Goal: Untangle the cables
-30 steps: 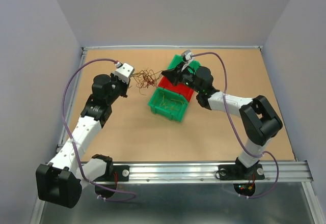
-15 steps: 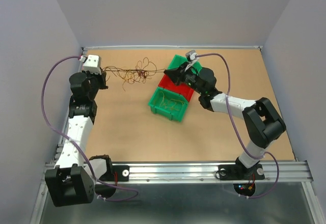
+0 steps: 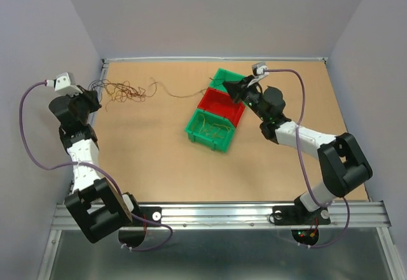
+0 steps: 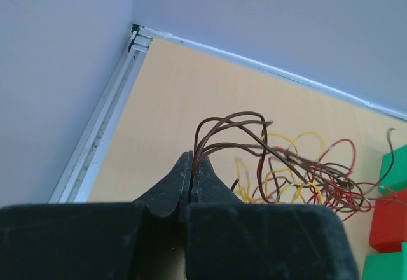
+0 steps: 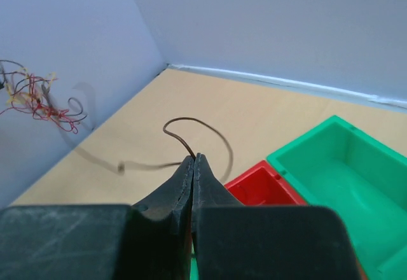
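Pale lavender walls close in a tan tabletop (image 3: 159, 165) on three sides, seen from above.

We start at the left gripper (image 4: 192, 165). Its black jaws are pressed together on a few brown strands (image 4: 222, 124) that loop up toward 1 o'clock in the wrist view. These run into the cables (image 4: 299, 178), a loose tangle of brown, yellow and red wire just beyond the fingertips. From above, this gripper sits at the table's 10 o'clock edge, close to the left wall. The tangle spreads from it toward 3 o'clock.

The right gripper (image 5: 194, 160) is likewise clamped shut, on one thin dark strand (image 5: 191, 126). The strand arches up out of the jaws and drops toward the table at 9 o'clock. From above it trails left across bare table toward the tangle, and we cannot tell whether the two join.

Three small bins sit touching in a diagonal row, a little toward 1 o'clock from the table's centre. They are a far green bin (image 3: 220, 76), a red bin (image 3: 219, 107) in the middle, and a near green bin (image 3: 206, 141). Thin yellow wire (image 3: 206, 126) lies coiled in the near green bin. The right gripper hovers at the far green bin's near rim.
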`<control>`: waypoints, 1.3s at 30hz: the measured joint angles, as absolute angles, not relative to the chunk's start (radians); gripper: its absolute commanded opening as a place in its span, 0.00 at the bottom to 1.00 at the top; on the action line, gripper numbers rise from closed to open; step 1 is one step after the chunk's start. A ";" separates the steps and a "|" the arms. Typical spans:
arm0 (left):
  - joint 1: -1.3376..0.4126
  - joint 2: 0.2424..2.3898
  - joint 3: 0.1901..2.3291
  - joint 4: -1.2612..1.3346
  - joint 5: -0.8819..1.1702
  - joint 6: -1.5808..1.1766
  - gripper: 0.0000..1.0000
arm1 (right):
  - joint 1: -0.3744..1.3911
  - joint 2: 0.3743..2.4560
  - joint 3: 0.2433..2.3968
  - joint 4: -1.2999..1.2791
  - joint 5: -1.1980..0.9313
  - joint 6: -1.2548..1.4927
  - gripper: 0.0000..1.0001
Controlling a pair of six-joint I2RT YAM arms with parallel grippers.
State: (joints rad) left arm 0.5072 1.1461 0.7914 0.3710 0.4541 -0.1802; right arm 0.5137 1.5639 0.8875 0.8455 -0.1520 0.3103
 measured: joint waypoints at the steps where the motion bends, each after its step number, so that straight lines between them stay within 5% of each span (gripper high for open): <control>1: 0.508 1.152 0.791 0.375 0.457 -0.187 0.00 | 0.500 1.552 0.875 0.846 -0.139 0.311 0.01; 11: 0.558 1.169 0.782 0.413 0.474 -0.241 0.00 | 0.197 1.378 0.749 0.838 -0.125 0.429 0.01; 18: 0.514 1.171 0.777 0.430 0.522 -0.224 0.00 | 0.178 1.389 0.752 0.837 -0.187 0.441 0.00; 39: 0.332 1.140 0.732 0.440 0.458 -0.127 0.00 | 0.176 1.849 1.177 0.667 -0.429 0.404 0.01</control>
